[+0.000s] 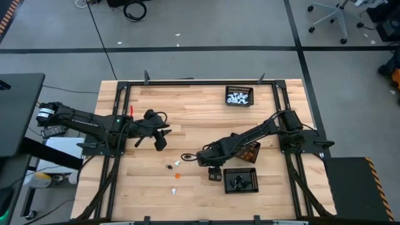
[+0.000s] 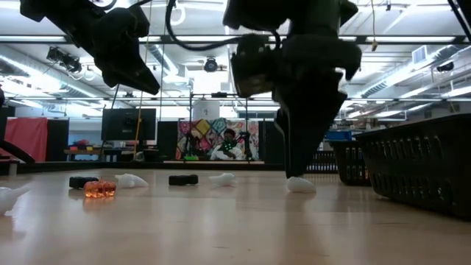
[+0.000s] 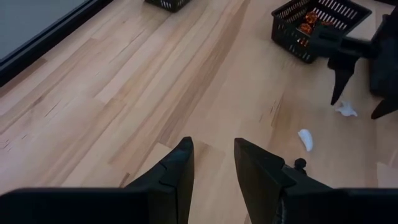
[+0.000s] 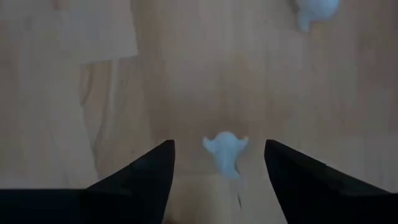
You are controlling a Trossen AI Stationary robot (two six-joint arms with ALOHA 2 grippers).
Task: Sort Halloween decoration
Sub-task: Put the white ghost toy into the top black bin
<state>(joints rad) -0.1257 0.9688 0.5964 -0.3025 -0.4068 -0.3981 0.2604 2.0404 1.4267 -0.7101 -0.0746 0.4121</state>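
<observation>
The Halloween decoration shows as tiny loose figures on the table. My right gripper (image 4: 217, 163) is open and points down at the table's middle (image 1: 201, 157). Its fingers stand on either side of a white ghost figure (image 4: 225, 151), which lies on the wood (image 2: 300, 184); I see no touch. A second white figure (image 4: 317, 9) lies a little beyond it. More figures, black (image 1: 169, 166), white (image 1: 177, 163), orange (image 1: 177, 175) and white (image 1: 174, 189), lie toward the near edge. My left gripper (image 3: 213, 168) hovers open above bare wood, left of centre (image 1: 160, 141).
Three black mesh trays stand on the right half: one with white figures (image 1: 239, 95) near the far edge, one with orange figures (image 1: 250, 150) under my right arm, one with black figures (image 1: 240, 180) near the near edge. Black frame rails (image 1: 119, 125) run along both sides.
</observation>
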